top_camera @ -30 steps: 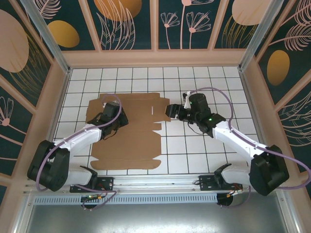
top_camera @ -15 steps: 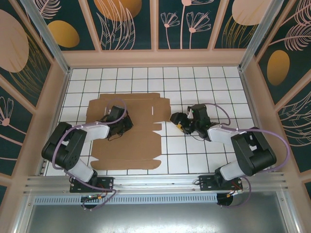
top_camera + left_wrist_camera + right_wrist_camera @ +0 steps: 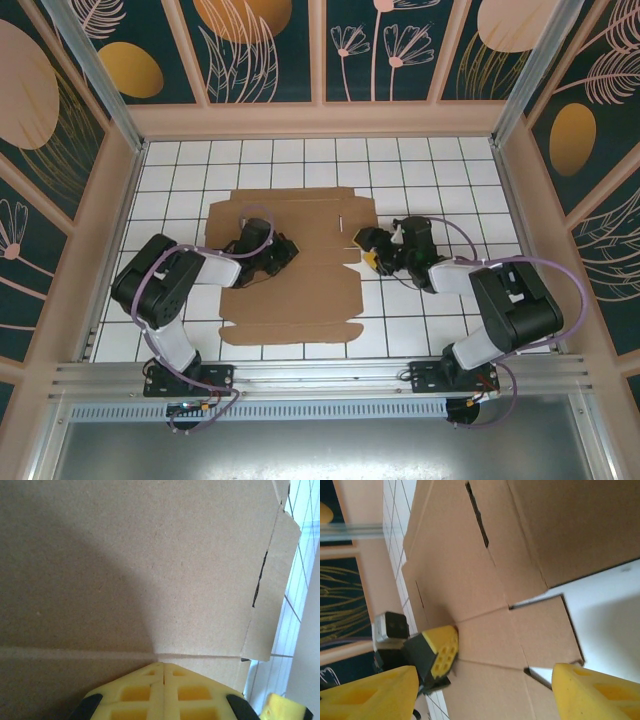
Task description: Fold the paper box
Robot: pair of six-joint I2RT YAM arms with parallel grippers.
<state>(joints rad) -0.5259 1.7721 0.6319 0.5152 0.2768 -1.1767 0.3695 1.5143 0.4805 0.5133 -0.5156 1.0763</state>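
Observation:
The paper box lies flat and unfolded on the tiled table, a brown die-cut sheet with creases, slots and flaps. My left gripper is shut, and its joined yellow fingertips press down on the sheet at a crease, with nothing between them. My right gripper is low at the sheet's right edge and open. Its yellow fingers straddle a small side flap of the cardboard. The left gripper shows there, resting on the sheet.
The white tiled table is bounded by raised wooden walls at the back and both sides. Both arms are folded low, elbows near the front rail. Bare tiles lie to the right of the sheet and behind it.
The cardboard sheet has slid to the right with the left gripper pressed on it. Both arms have folded lower, and the sheet's right edge now reaches the right gripper.

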